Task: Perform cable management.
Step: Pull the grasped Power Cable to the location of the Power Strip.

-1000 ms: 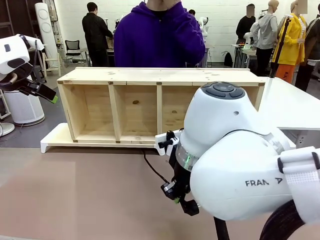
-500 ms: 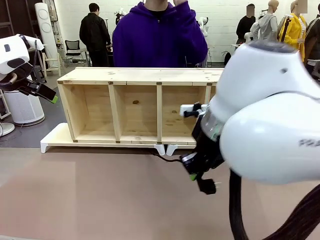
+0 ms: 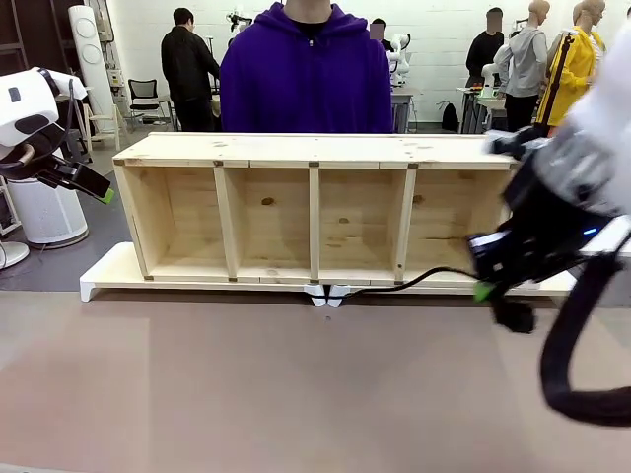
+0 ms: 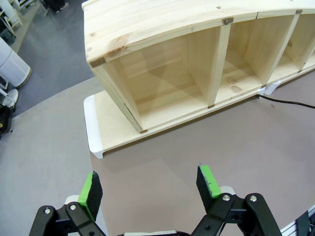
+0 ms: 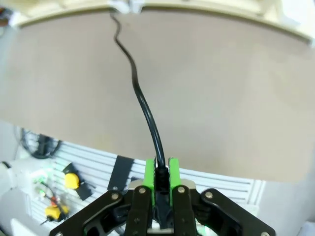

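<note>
The right gripper (image 5: 161, 168), clamped on the cable (image 5: 145, 110) in front of the right part of the wooden shelf (image 3: 296, 150), may lose it if the line snaps taut; the left gripper (image 4: 150, 183) has its fingers apart.

A thin black cable (image 3: 409, 282) stretches rightward from the middle of the desk's far side, raised, its end pinched in the right tool (image 5: 161, 169).

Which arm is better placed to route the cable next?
Right. The right tool is shut on the cable, which leads from it to the shelf base. The left tool is open and empty, off the shelf's left end, away from the cable.
</note>
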`<state>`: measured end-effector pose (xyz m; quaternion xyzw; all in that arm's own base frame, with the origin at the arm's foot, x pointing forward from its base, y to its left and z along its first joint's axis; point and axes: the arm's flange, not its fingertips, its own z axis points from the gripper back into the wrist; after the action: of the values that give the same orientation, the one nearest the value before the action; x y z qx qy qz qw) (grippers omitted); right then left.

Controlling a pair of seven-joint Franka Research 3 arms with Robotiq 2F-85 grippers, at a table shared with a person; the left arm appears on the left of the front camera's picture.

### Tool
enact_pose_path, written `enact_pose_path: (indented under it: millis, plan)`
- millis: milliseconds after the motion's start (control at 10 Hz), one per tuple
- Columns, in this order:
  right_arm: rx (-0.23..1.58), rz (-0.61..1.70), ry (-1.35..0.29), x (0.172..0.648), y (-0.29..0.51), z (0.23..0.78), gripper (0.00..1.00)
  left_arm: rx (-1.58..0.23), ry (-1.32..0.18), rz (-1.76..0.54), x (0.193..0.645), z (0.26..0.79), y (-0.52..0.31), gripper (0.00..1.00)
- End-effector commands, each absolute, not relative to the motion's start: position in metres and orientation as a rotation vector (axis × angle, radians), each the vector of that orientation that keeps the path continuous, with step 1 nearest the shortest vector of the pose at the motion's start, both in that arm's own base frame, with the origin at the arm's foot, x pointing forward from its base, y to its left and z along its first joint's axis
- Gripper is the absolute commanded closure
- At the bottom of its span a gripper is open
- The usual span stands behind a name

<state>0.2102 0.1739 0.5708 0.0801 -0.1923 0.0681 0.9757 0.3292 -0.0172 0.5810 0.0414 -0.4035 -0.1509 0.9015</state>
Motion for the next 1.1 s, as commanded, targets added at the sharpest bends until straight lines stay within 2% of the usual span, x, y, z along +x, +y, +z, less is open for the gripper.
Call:
enact_pose_path:
  millis: [0,400,1000]
  plan:
    - [0.145,0.114,-0.451,0.167,0.086,0.471,0.85,0.087,-0.835,-0.310,0.329,0.581,-0.016,0.00]
    - [0.081,0.097,-0.481,0.213,0.045,0.495,0.85,0.087,-0.835,-0.310,0.329,0.581,-0.016,0.00]
    - [0.051,0.032,-0.542,0.298,0.030,0.522,0.85,0.087,-0.835,-0.310,0.329,0.581,-0.016,0.00]
